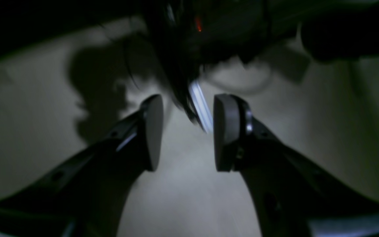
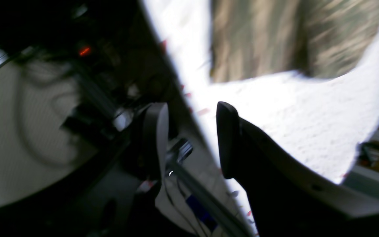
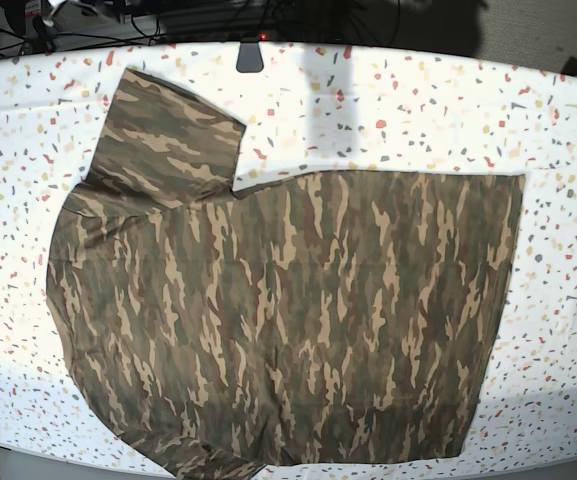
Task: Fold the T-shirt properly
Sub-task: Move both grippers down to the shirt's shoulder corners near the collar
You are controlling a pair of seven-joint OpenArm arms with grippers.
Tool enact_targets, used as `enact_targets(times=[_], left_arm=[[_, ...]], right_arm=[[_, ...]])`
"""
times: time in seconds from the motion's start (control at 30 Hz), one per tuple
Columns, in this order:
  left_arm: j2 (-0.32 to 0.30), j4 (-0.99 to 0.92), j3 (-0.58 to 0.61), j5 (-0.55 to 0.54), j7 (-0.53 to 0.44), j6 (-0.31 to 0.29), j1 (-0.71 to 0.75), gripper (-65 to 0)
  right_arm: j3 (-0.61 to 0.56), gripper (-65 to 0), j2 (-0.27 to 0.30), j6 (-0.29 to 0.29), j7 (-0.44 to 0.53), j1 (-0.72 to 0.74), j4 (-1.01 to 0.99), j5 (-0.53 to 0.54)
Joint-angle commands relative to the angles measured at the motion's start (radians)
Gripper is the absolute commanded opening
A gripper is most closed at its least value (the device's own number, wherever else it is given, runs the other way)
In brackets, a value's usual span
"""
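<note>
T-shirt [image 3: 288,320]: one, spread flat, filling centre of bench [image 3: 418,110] | sleeve: one, upper left | left hand [image 1: 186,131]: parted, empty | right hand [image 2: 192,138]: parted, empty, at bench edge

The T-shirt [image 3: 288,320] lies spread flat on the speckled table [image 3: 418,110].

Lying spread flat on the table [image 3: 568,130], covering most of its middle and near side: the T-shirt [image 3: 298,320]. Pointing toward the far left corner: one sleeve [image 3: 168,140]. Running along the right: the straight hem [image 3: 503,300], well short of the table's right edge. Reaching the near edge at lower left: the other sleeve [image 3: 203,455].
</note>
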Motion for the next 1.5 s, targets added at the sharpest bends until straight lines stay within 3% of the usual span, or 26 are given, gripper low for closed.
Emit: enact_targets(times=[0.0, 0.17, 0.4, 0.7, 0.83, 0.97, 1.07, 1.27, 1.37, 1.47], left_arm=[[-0.007, 0.037, -0.005, 0.003, -0.008, -0.013, 0.027, -40.1], [-0.007, 0.166, -0.005, 0.055, -0.01, -0.012, 0.027, -40.1], [-0.006, 0.199, -0.004, 0.067, -0.008, -0.012, -0.169, -40.0], [-0.006, 0.199, -0.003, 0.109, -0.008, -0.013, -0.464, -38.7], [-0.006, 0.199, -0.003, 0.222, -0.008, -0.013, -0.519, -30.3], [-0.007, 0.199, -0.002, 0.366, -0.009, -0.01, -0.543, -20.6], [-0.007, 0.199, 0.006, 0.433, -0.01, -0.008, -0.546, -20.3], [-0.019, 0.198, 0.042, 0.64, -0.166, -0.008, -0.555, -20.4], [-0.05, 0.198, 0.062, 0.658, -0.187, 0.053, -0.583, -20.4], [-0.087, 0.198, 0.088, 0.655, -0.165, 0.083, -0.623, -20.4]], right_arm=[[0.006, -40.0, 0.005, -0.039, -0.011, -0.014, 0.034, -0.027], [0.067, -40.0, 0.013, -0.053, -0.033, -0.014, 0.068, -0.089], [0.093, -40.0, 0.116, -0.041, -0.034, 0.061, 0.068, -0.09], [0.092, -40.0, 0.097, -0.09, -0.033, 0.259, 0.063, -0.129], [0.092, -37.6, 0.099, -0.07, -0.041, 0.318, 0.063, -0.121], [0.092, -21.3, 0.109, 0.056, -0.1, 0.348, 0.063, -0.063], [0.092, -19.2, 0.126, 0.107, -0.09, 0.35, 0.063, 0.042], [0.092, -19.2, 0.132, 0.07, 0.066, 0.35, 0.063, 0.084], [0.092, -19.2, 0.131, 0.067, 0.059, 0.35, 0.063, 0.084], [0.09, -19.2, 0.118, 0.068, -0.024, 0.35, 0.063, 0.085]])
